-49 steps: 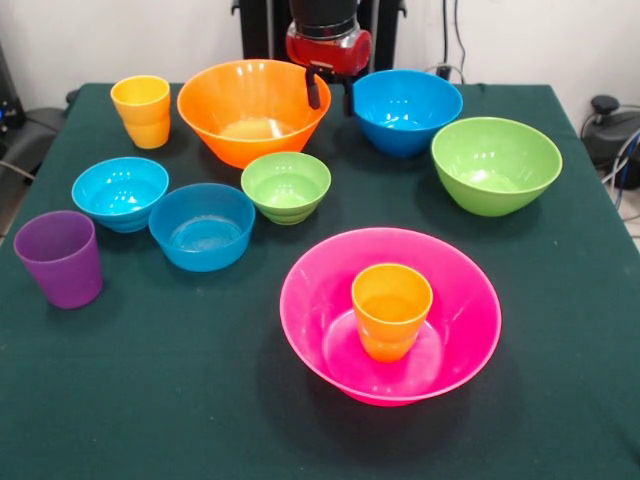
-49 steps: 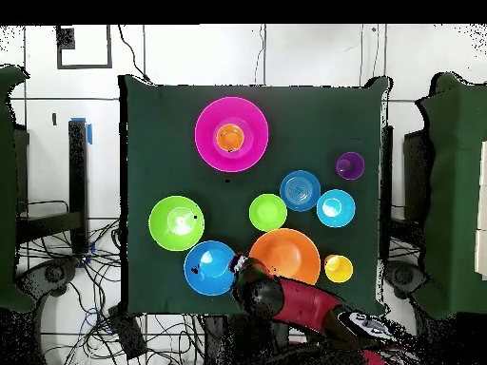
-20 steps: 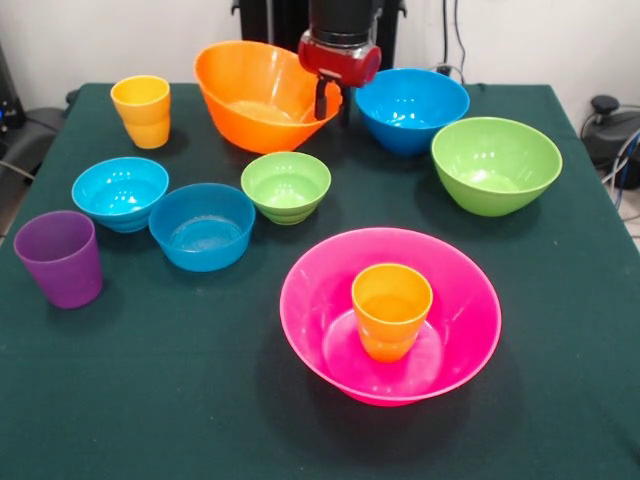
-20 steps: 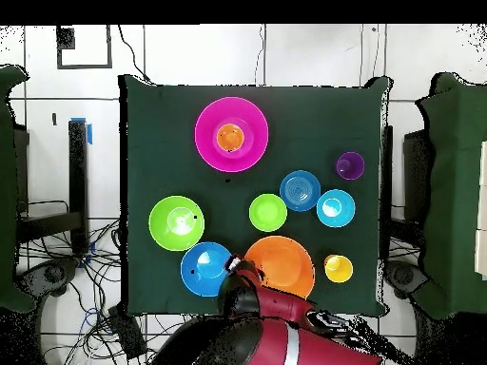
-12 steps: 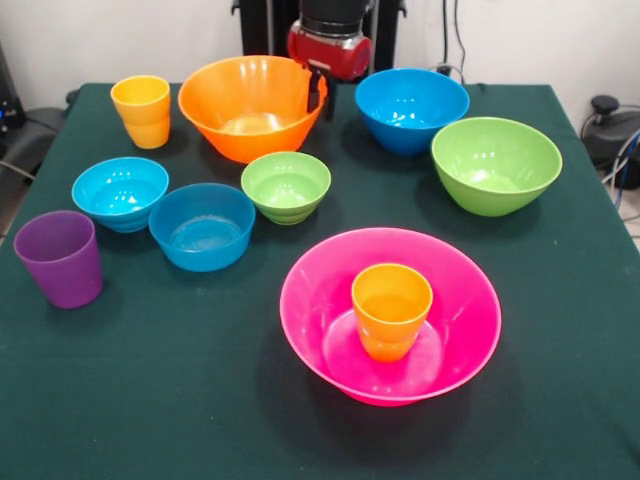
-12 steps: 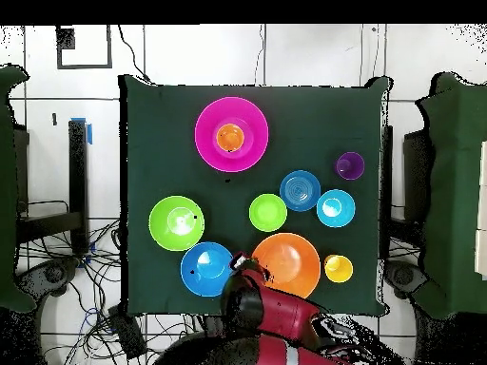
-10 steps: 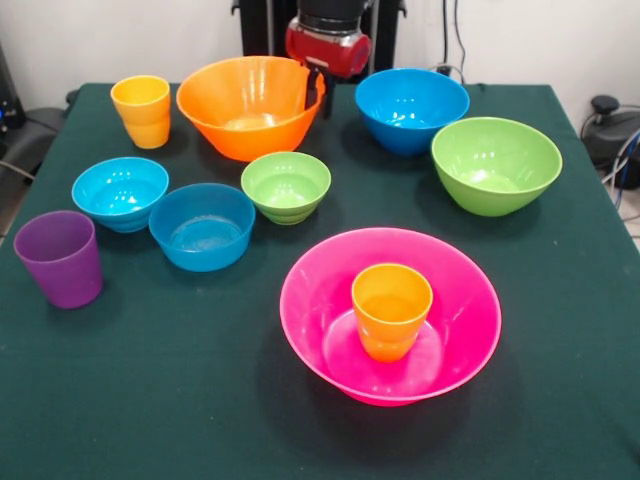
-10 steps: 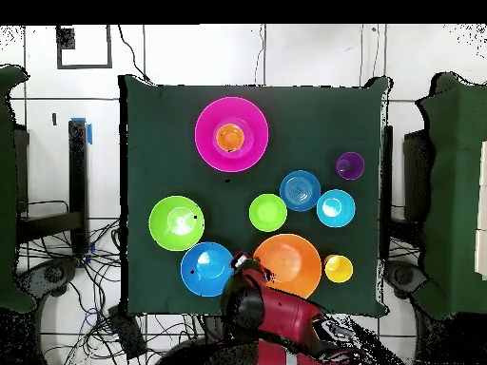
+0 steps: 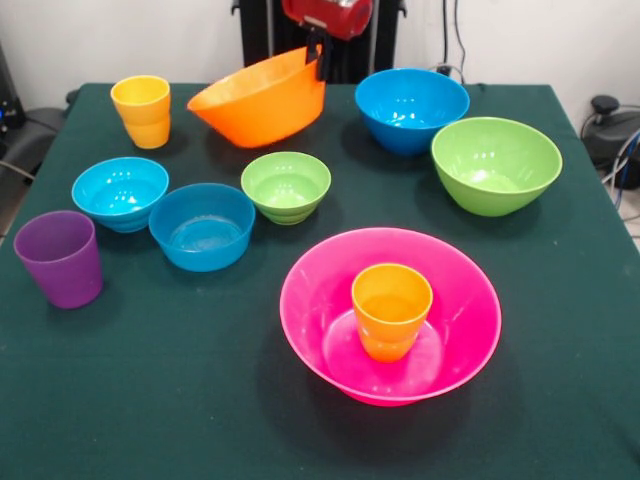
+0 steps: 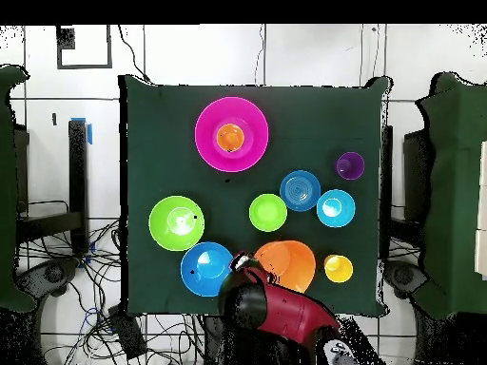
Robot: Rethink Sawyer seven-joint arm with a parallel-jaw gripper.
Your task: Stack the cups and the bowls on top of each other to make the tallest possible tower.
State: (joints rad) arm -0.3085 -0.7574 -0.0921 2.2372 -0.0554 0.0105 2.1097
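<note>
My gripper [image 9: 320, 58] is at the table's far side, shut on the right rim of the large orange bowl [image 9: 262, 100]. It holds the bowl tilted, right side up, off the cloth. In the overhead view the gripper [image 10: 249, 271] is beside the orange bowl [image 10: 290, 264]. The large pink bowl [image 9: 470, 300] stands near the front with the orange cup [image 9: 391, 310] upright inside it. The yellow cup [image 9: 141, 110] is at the far left and the purple cup [image 9: 59, 258] at the near left.
A medium blue bowl [image 9: 411, 108] and a medium green bowl [image 9: 496, 164] stand right of the gripper. A small green bowl [image 9: 286, 186], a small blue bowl [image 9: 202, 225] and a cyan bowl [image 9: 120, 192] sit in the middle left of the green cloth.
The gripper has risen with the orange bowl's right rim. The bowl, level on the table half a second ago, now hangs tilted with its left side low.
</note>
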